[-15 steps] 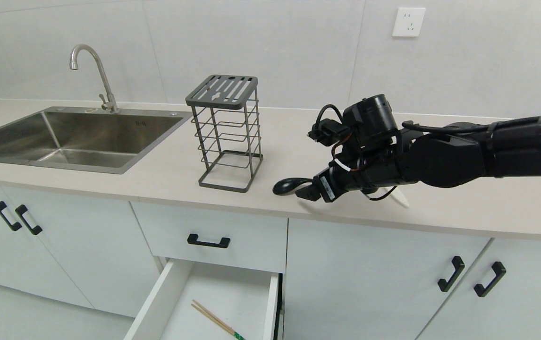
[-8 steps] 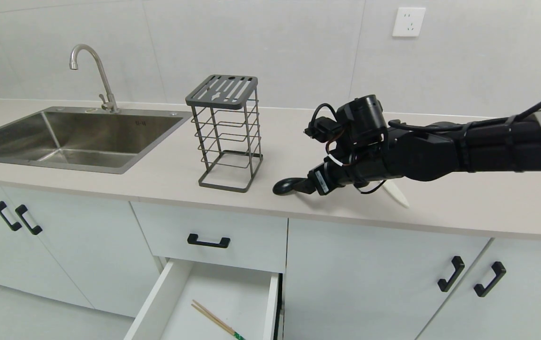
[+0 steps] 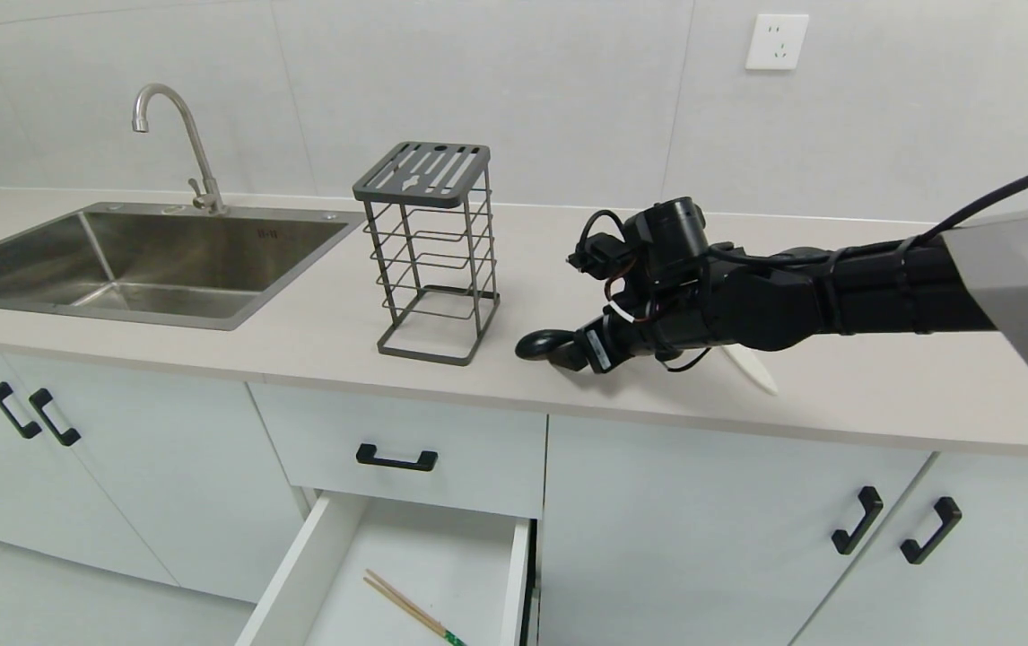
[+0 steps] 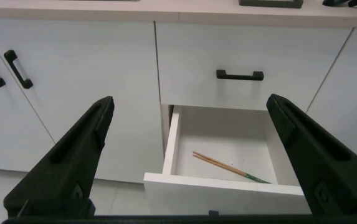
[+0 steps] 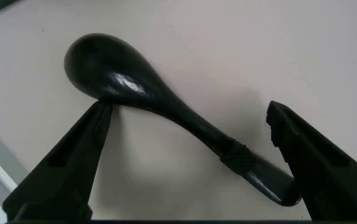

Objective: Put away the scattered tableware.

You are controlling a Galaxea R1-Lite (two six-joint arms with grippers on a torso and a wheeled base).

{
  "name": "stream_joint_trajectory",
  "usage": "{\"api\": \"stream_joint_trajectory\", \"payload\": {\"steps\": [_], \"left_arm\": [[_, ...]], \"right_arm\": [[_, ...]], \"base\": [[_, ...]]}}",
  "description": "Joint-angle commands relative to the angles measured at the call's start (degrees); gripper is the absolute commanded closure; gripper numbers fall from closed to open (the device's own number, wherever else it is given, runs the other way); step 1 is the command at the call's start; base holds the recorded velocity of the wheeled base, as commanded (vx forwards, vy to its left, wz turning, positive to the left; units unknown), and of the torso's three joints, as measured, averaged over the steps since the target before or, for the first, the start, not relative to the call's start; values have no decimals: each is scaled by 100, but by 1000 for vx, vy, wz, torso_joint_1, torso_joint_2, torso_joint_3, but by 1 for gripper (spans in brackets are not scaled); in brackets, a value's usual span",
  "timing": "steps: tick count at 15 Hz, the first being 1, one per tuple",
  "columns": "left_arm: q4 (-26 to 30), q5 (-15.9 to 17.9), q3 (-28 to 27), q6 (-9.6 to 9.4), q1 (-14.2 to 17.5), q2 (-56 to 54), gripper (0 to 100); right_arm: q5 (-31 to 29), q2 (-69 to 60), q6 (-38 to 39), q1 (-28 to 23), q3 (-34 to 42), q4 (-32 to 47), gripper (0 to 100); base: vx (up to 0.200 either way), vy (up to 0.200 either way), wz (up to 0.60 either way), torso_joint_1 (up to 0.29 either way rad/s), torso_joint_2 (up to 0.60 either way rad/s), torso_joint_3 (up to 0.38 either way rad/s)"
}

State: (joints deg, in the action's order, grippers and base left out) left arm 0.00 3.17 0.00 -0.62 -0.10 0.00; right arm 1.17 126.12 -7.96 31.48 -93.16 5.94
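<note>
A black spoon (image 3: 539, 342) lies on the countertop (image 3: 317, 332) to the right of the wire rack, its bowl pointing left. My right gripper (image 3: 575, 352) is down at the spoon's handle. In the right wrist view the spoon (image 5: 134, 87) lies between the spread fingers (image 5: 72, 168) of this open gripper (image 5: 189, 112), which touch it. A white spoon (image 3: 752, 368) lies behind the right arm, partly hidden. My left gripper (image 4: 190, 102) hangs open and empty in front of the open drawer (image 4: 169, 149). That drawer holds a pair of chopsticks (image 4: 228, 167).
A grey wire rack (image 3: 431, 251) stands left of the black spoon. The steel sink (image 3: 133, 256) with its tap is at the far left. Below the counter edge the drawer (image 3: 514, 574) sticks out with the chopsticks (image 3: 406, 606) inside. Cabinet handles (image 3: 895, 525) flank it.
My right arm has slid left and lower along the counter, bringing its open fingers around the black spoon's handle. The spoon, rack and drawer have stayed in place.
</note>
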Motion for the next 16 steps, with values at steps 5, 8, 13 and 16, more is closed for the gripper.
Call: {"api": "stream_joint_trajectory", "payload": {"steps": [5,8,13,16], "left_arm": [[0,-1,0,1,1,9,0],[0,-1,0,1,1,9,0],[0,-1,0,1,1,9,0],[0,-1,0,1,1,9,0]], "right_arm": [[120,167,5,-1,-97,-14,100],[103,9,14,8,44,-5,100],[85,-264,5,25,255,4,100],[85,-756,5,96,562,30,100]], "base": [[0,0,0,0,0,0],[0,0,0,0,0,0],[0,0,0,0,0,0],[0,0,0,0,0,0]]}}
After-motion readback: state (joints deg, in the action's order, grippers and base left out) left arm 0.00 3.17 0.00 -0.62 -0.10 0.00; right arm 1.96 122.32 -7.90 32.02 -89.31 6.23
